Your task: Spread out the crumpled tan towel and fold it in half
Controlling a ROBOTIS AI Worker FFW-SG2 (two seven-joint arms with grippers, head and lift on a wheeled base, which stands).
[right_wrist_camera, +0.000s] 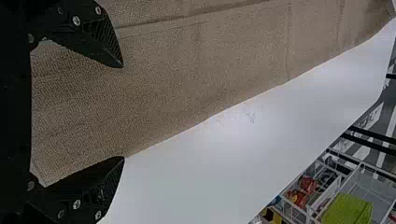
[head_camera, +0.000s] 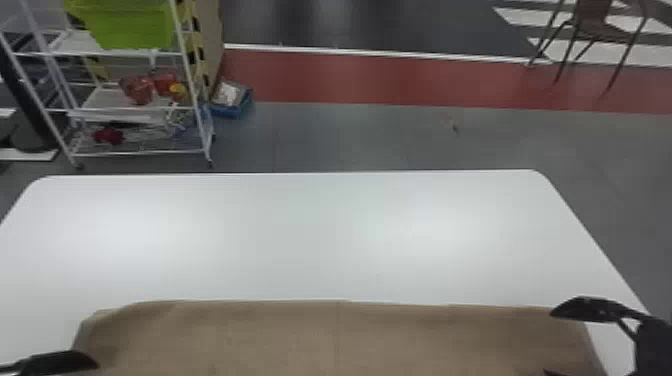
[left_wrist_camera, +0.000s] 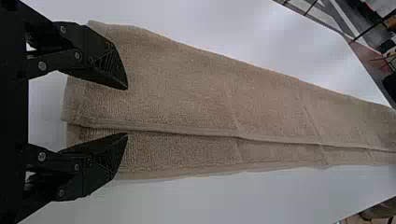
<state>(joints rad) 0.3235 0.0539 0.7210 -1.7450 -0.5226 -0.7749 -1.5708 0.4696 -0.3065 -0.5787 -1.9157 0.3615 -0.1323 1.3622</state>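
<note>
Left hand [head_camera: 61, 362], fingers parted, empty, over the towel's left end; wire rack [head_camera: 125, 151] bearing a lime bin [head_camera: 132, 25]; blue box [head_camera: 235, 111] holding whitish stuff; tan terry towel [head_camera: 335, 340], layered lengthwise, hem showing, on the smooth white table [head_camera: 320, 235]; right hand [head_camera: 549, 344] likewise released, at its right end.

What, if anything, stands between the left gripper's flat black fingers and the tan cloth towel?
Nothing visible does. The left gripper, with two flat black fingers, is open at one end of the tan cloth towel, which lies on the white table.
</note>
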